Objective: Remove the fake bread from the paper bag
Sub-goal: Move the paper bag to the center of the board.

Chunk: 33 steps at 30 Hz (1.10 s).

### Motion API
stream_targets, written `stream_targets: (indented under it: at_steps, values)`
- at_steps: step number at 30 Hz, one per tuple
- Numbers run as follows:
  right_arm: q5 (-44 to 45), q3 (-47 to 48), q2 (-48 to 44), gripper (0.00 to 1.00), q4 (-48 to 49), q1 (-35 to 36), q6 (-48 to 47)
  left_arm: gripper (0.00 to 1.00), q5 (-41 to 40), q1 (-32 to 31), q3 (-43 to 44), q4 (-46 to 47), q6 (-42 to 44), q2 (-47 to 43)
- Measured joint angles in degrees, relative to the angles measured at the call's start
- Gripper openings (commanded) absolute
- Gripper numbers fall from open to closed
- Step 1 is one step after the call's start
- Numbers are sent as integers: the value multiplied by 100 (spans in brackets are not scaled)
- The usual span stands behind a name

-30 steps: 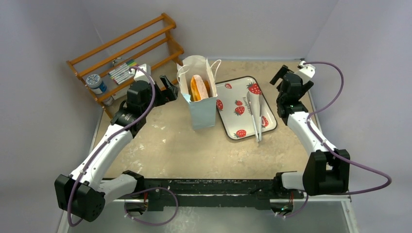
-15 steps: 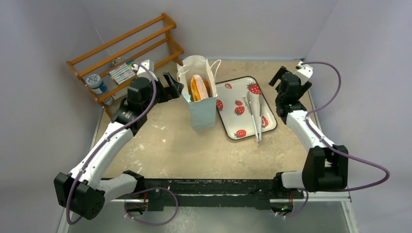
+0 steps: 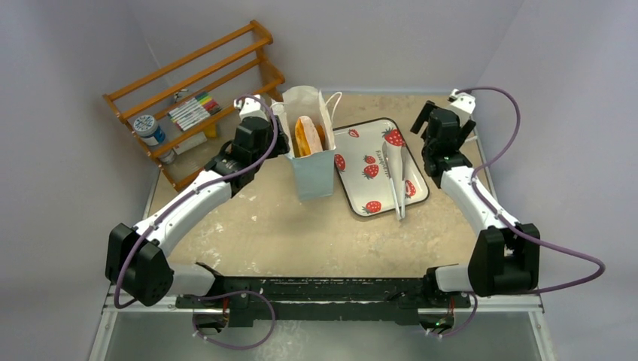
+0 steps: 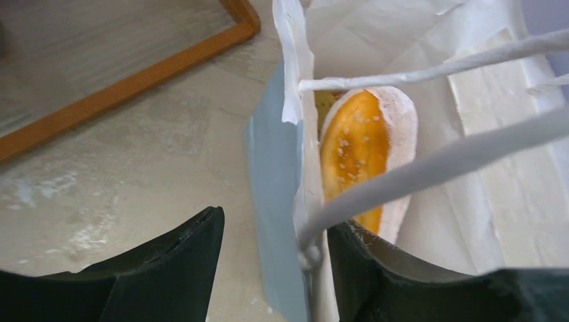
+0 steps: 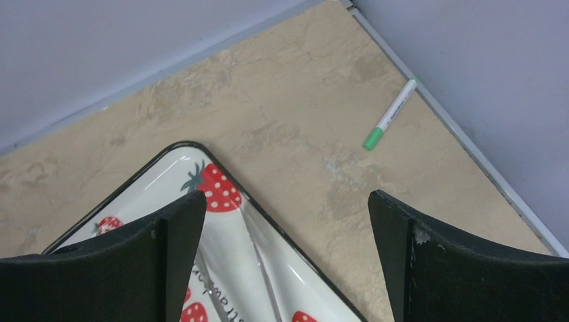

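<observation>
While paper bag stands upright mid-table, bread sits inside: orange seeded piece shows, rest hidden by bag walls. Left gripper partly open and closing, straddling bag's wall, one finger outside, one inside, gripping nothing. Cord handle crosses left wrist view. Wooden rack close behind left arm. Right gripper released, empty, over tray corner, bare table beyond. Green pen seen best from right wrist. Tongs lie on tray.

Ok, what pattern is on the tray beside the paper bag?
Red strawberries on white, with a dark rim; the tray shows best in the top external view.
</observation>
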Motion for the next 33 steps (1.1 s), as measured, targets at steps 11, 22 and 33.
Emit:
stream_targets:
  at_steps: [11,22,33]
  values:
    - [-55,133,544,91,-1165,450,177,11,-935,-2,7,15,63,15]
    - [-221,391,1357,92,-2011,450,492,11,-1381,-2,79,-205,439,-127]
    - [-501,452,1598,91,-2072,450,588,15,-1897,0,313,-393,894,-339]
